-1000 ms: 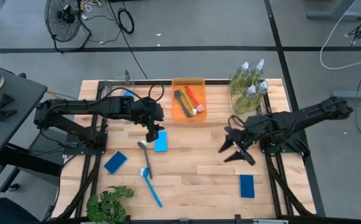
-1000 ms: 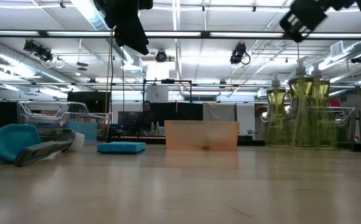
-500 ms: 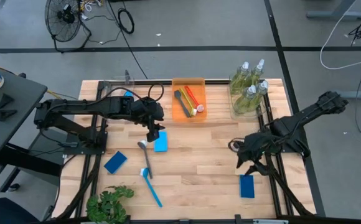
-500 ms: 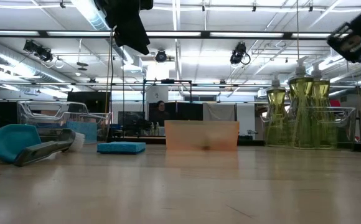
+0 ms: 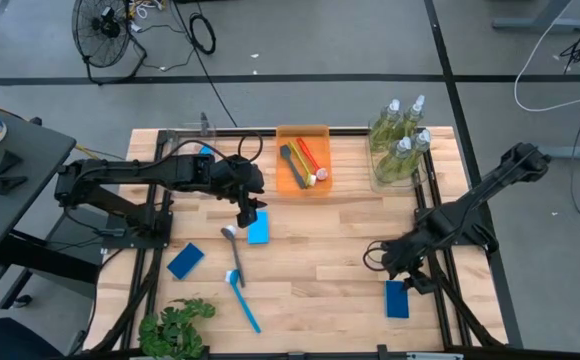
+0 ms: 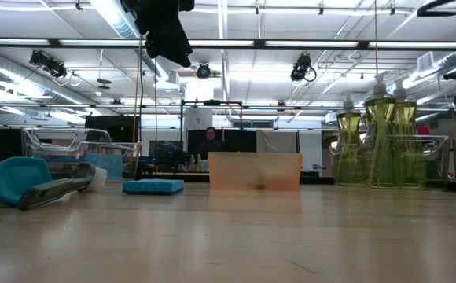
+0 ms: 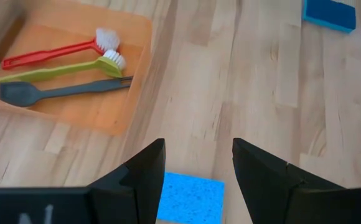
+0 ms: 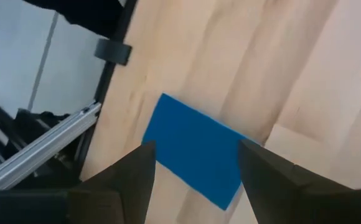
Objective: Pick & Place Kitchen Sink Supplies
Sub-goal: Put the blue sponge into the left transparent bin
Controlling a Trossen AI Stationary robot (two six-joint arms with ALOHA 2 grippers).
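While no writing is legible, both pincers gape empty, right pincer (image 8: 193, 165) above the dark-blue sponge (image 8: 196, 149).

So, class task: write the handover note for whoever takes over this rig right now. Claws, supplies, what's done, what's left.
Left claw: open, empty, above the light-blue sponge at mid-table.
Right claw: open, empty, over the dark-blue sponge near the front right corner.
Done: red and yellow-green brushes and a dark-grey spatula lie in the orange tray; pump bottles stand at the back right.
Left: both those sponges, another dark-blue sponge front left, and the blue brush lying on the table.
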